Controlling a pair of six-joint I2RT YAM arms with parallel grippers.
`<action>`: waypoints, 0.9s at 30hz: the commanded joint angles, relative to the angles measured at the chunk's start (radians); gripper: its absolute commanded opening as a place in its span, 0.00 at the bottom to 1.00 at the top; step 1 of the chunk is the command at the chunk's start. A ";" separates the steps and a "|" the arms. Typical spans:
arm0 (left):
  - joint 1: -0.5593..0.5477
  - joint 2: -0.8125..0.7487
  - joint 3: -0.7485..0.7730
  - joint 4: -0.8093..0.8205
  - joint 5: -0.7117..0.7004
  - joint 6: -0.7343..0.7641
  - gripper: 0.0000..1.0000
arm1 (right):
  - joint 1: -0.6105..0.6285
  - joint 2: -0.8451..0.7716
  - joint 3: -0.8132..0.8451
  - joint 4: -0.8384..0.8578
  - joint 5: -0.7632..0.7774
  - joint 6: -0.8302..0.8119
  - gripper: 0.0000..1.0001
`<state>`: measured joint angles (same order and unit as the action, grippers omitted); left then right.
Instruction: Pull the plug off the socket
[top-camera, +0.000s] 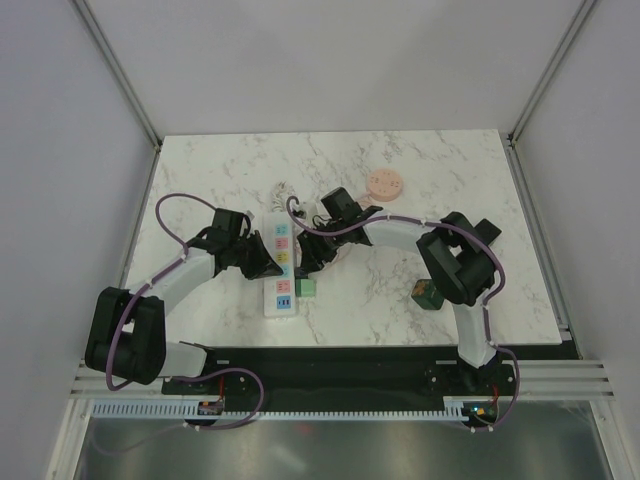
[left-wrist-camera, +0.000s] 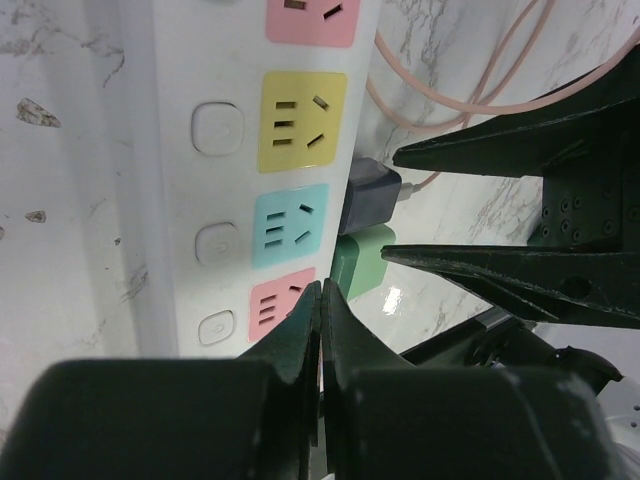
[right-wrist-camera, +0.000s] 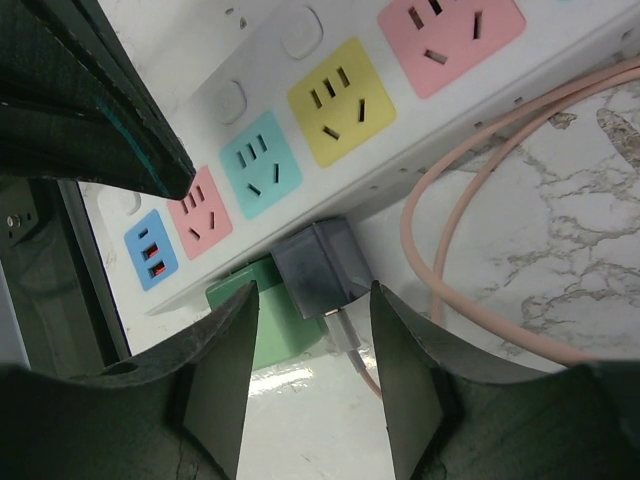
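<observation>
Right hand (right-wrist-camera: 314, 290) straddling grey plug (right-wrist-camera: 316, 262), white socket (right-wrist-camera: 262, 62)

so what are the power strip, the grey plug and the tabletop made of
The power strip looks like hard white plastic, smooth and matt, with moulded buttons and coloured outlet faces. The grey plug is probably plastic too, with a satin finish and crisp moulded edges. The tabletop is white with grey veins and glossy; whether it is real marble or a printed laminate, I cannot tell.
</observation>
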<state>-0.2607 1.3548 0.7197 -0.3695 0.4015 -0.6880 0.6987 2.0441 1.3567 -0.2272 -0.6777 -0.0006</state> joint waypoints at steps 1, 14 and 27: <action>-0.005 0.003 -0.006 0.027 0.017 0.027 0.02 | 0.005 0.021 0.036 -0.026 -0.042 -0.053 0.56; -0.006 0.004 -0.006 0.034 0.020 0.025 0.02 | 0.005 0.068 0.070 -0.061 -0.057 -0.067 0.57; -0.008 0.013 -0.009 0.037 0.020 0.025 0.02 | 0.004 0.090 0.093 -0.066 -0.069 -0.070 0.38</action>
<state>-0.2653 1.3567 0.7132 -0.3634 0.4023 -0.6880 0.6983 2.1220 1.4220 -0.2943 -0.7193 -0.0387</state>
